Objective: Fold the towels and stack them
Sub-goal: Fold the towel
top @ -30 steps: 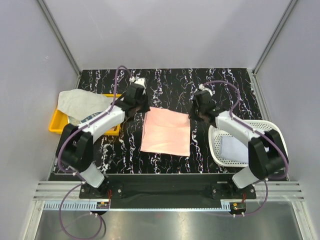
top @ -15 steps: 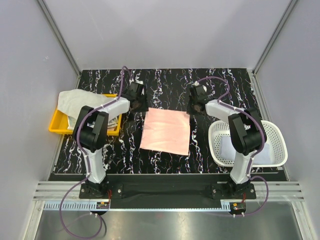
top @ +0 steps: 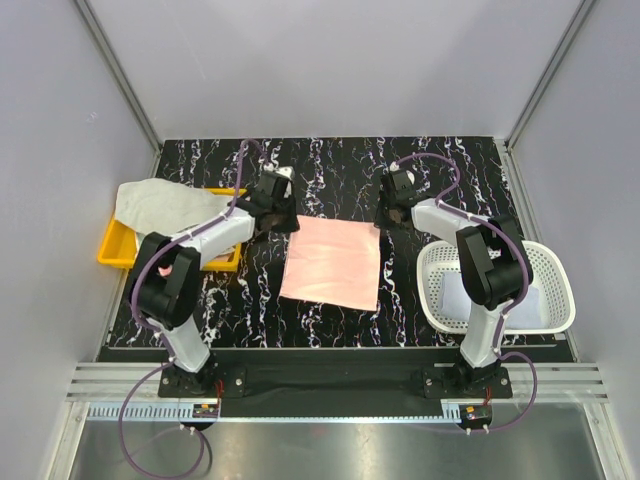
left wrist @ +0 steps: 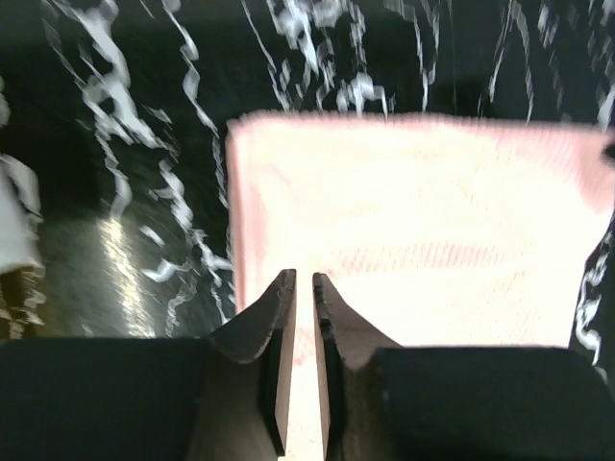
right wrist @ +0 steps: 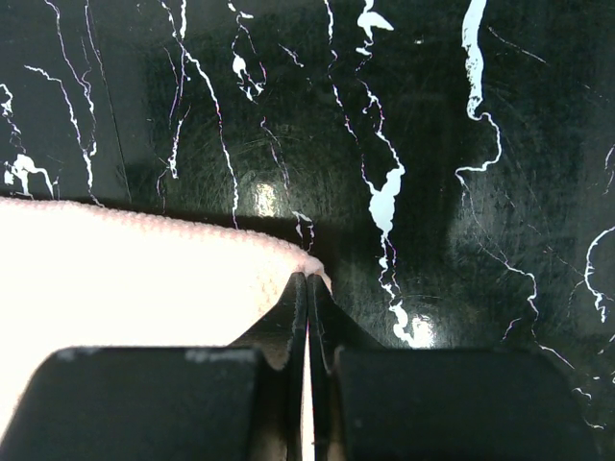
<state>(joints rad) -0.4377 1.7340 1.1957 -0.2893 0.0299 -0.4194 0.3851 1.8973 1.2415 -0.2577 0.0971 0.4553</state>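
At mid-table, the pink towel (top: 331,264) is lying flat. My right gripper (right wrist: 307,279) is pinching its far right corner; my left gripper (left wrist: 298,279), barely open at the far left corner, hold unclear, is needing firm seating before lifting.

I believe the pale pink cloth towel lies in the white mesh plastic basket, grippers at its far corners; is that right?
No: the top external view shows the pink towel flat on the black table, left gripper and right gripper at its far corners.
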